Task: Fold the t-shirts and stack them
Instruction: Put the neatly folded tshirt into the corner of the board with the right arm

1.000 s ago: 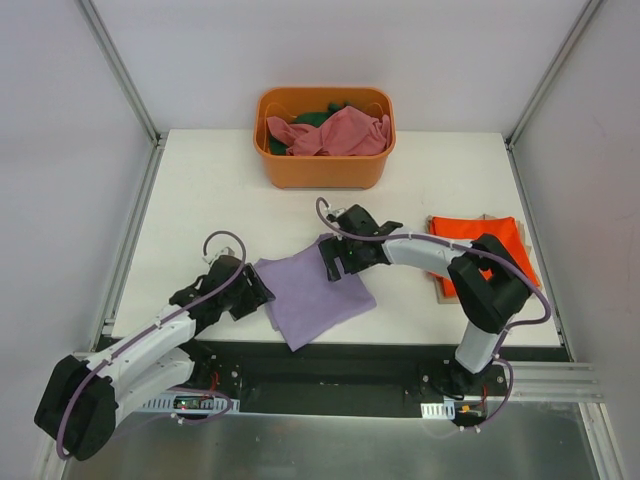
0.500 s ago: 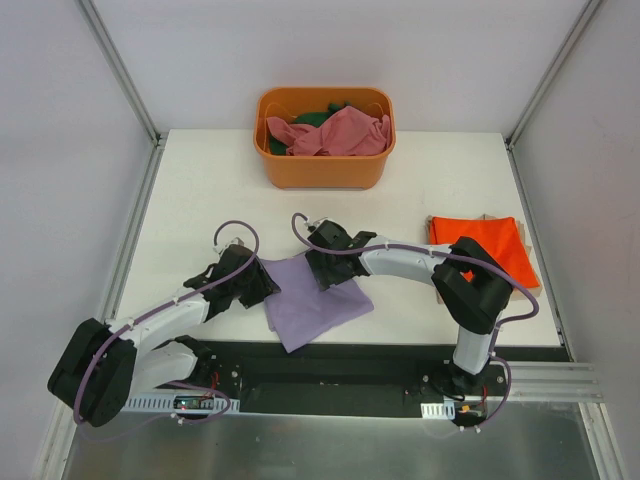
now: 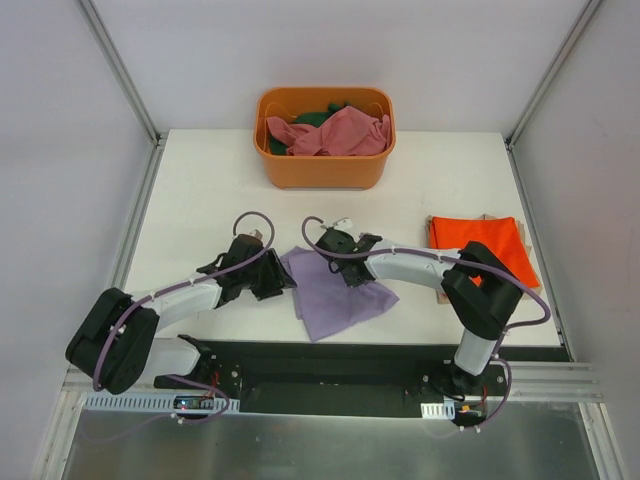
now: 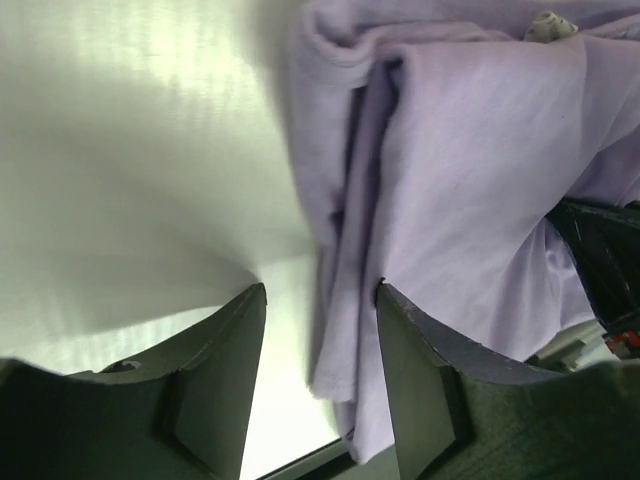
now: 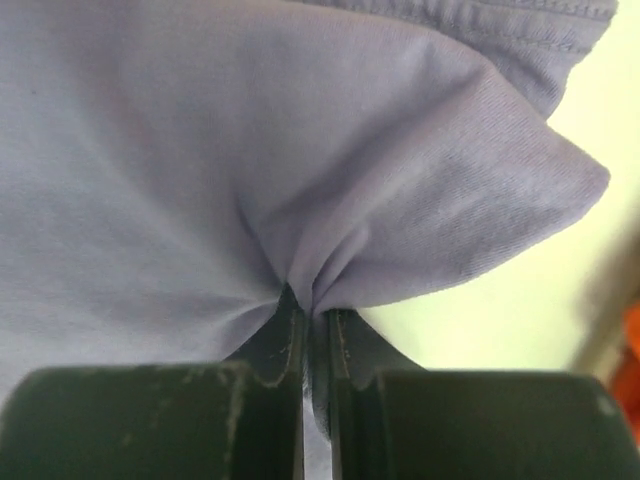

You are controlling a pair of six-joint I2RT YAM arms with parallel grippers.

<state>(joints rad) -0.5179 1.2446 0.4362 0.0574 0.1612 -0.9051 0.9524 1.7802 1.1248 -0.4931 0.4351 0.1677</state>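
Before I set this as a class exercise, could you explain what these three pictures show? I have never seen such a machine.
These are two robot arms bolted at the near edge of a white table. One picture looks down from above. The other two come from a small camera on each wrist, so each shows that arm's own fingers. On the table lie a lavender t-shirt in the middle and a folded orange-red t-shirt at the right. At the back, an orange plastic tub holds a pink t-shirt and some dark green cloth. The right fingers are shut, pinching a fold of the lavender t-shirt. The left fingers stand apart at that shirt's edge, not closed on it.
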